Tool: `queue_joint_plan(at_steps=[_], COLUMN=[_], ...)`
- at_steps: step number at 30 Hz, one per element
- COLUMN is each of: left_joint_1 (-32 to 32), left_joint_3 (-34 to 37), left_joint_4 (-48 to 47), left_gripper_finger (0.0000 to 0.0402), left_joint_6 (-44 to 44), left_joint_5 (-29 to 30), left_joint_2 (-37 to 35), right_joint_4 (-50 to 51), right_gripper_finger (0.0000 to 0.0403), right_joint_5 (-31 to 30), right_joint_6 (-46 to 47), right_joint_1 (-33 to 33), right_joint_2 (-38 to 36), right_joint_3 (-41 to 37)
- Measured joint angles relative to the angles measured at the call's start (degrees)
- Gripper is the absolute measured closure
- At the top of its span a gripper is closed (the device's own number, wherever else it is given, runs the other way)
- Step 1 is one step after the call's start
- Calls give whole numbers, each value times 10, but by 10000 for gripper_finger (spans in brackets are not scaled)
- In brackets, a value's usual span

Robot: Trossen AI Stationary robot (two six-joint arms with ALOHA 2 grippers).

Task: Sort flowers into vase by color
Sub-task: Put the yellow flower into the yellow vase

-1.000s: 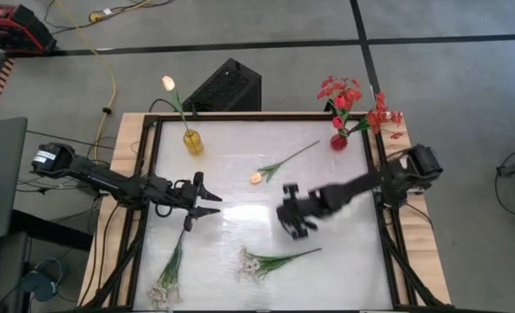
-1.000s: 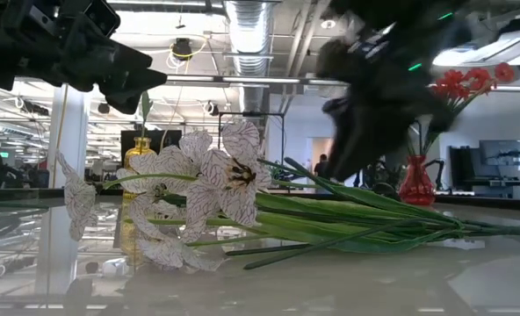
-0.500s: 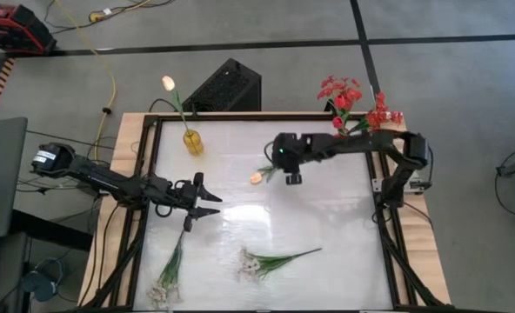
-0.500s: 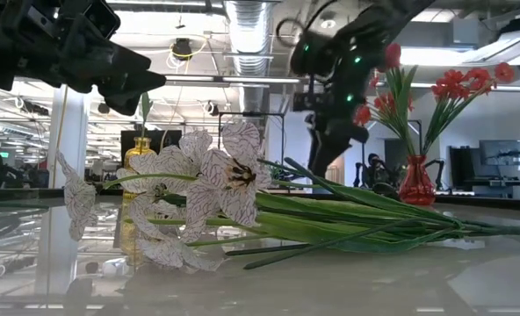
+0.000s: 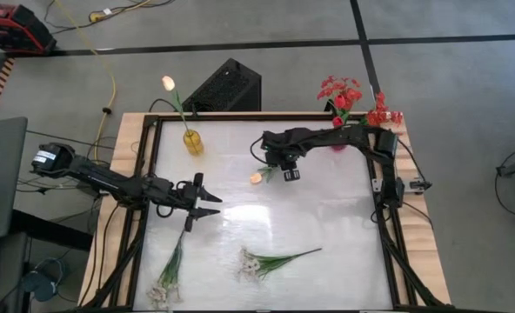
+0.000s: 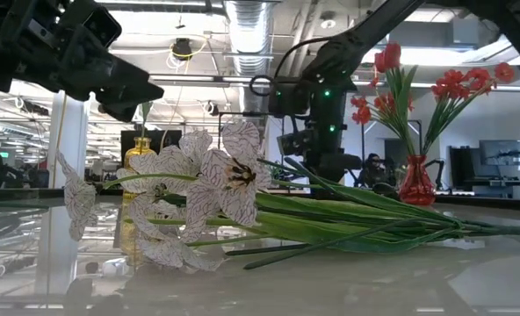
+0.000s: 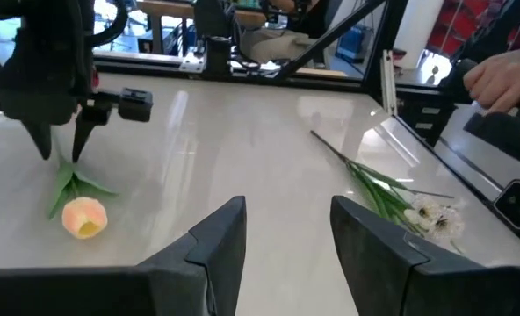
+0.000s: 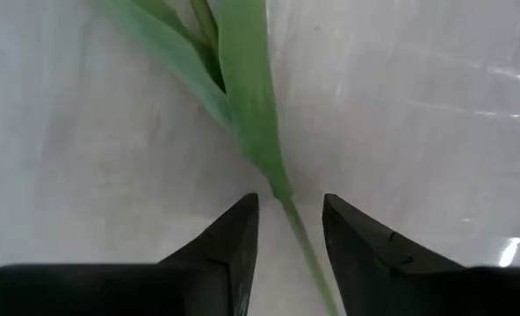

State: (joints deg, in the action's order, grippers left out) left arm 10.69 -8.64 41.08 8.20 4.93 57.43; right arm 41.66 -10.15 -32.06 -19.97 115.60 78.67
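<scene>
A cream tulip [image 5: 256,177] lies loose on the table's far middle, its leafy stem [image 8: 251,114] flat on the surface. My right gripper [image 5: 272,163] points down over that stem; in the right wrist view its open fingers [image 8: 288,230] stand on either side of the stalk, and I see no touch. My left gripper [image 5: 207,199] hovers open at the table's left, aimed toward the right. Two white sprays lie flat: one near the left corner [image 5: 166,283], one at the near middle [image 5: 259,261]. A yellow vase [image 5: 193,142] holds one cream tulip; a red vase [image 6: 415,184] holds red flowers [image 5: 340,91].
A dark box [image 5: 225,87] sits just beyond the table's far edge. A raised dark frame [image 5: 149,165] borders the table. A person's hand [image 7: 506,75] shows beyond the table in the left wrist view. Bare tabletop lies between the tulip and the white sprays.
My right arm has swung from the table's middle toward the far edge, turned to point down and dropped over the tulip's stem. The tulip and the white sprays have stayed in place.
</scene>
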Motion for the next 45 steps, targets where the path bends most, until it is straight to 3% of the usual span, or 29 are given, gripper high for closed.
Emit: queue_joint_plan(at_steps=[3, 8, 15, 20, 25, 31, 36, 41, 45], left_joint_1=[0, 0, 0, 0, 0, 0, 0, 0, 0], left_joint_3=[0, 0, 0, 0, 0, 0, 0, 0, 0], left_joint_4=[-8, -15, -18, -16, 3, 93, 141, 158, 161], left_gripper_finger=[246, 246, 246, 246, 246, 246, 246, 246, 246], left_joint_6=[2, 5, 19, 22, 22, -5, -28, -32, -31], left_joint_5=[4, 4, 4, 3, 8, 23, 22, -27, -27], left_joint_2=[0, 0, 0, 0, 0, 0, 0, 0, 0], right_joint_4=[25, 88, 84, -17, -248, -457, -597, -634, -652], right_gripper_finger=[282, 384, 386, 386, 386, 386, 386, 386, 385], right_joint_5=[11, 86, 183, 228, 301, 294, 229, 203, 202], right_joint_6=[0, 2, 67, 135, 217, 256, 254, 237, 250], right_joint_1=[-1, 6, 44, 83, 134, 203, 240, 246, 239], right_joint_2=[7, 5, -68, -138, -184, -161, -120, -103, -103], right_joint_3=[12, 31, 42, 40, 11, -2, -3, -2, -2])
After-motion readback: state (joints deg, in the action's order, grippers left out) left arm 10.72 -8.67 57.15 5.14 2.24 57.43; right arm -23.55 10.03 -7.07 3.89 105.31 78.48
